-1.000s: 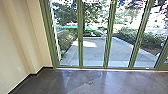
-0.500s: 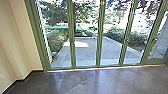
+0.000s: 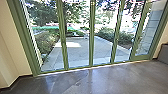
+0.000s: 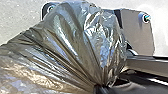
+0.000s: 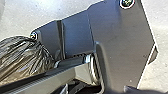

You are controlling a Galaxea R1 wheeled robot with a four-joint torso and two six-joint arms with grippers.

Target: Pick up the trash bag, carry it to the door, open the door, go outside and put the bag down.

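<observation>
The trash bag [image 4: 62, 45] is gathered in the left tool [image 4: 98, 87]. Ahead of that tool, beyond the floor [image 3: 105, 80], stand the glass panels [image 3: 91, 37]; paving [image 3: 78, 53] lies behind them, between shrubs [image 3: 46, 42]. Ahead-left is a wall [image 3: 12, 55]; ahead-right, a low block [image 3: 163, 54].

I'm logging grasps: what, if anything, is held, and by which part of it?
The trash bag, by its gathered neck, in the left gripper.

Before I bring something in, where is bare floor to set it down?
Bare floor spans before the green-framed glass panels, between the cream wall and the grey block at the head view's right. Crowded: by the left wrist, where the trash bag bulges.
</observation>
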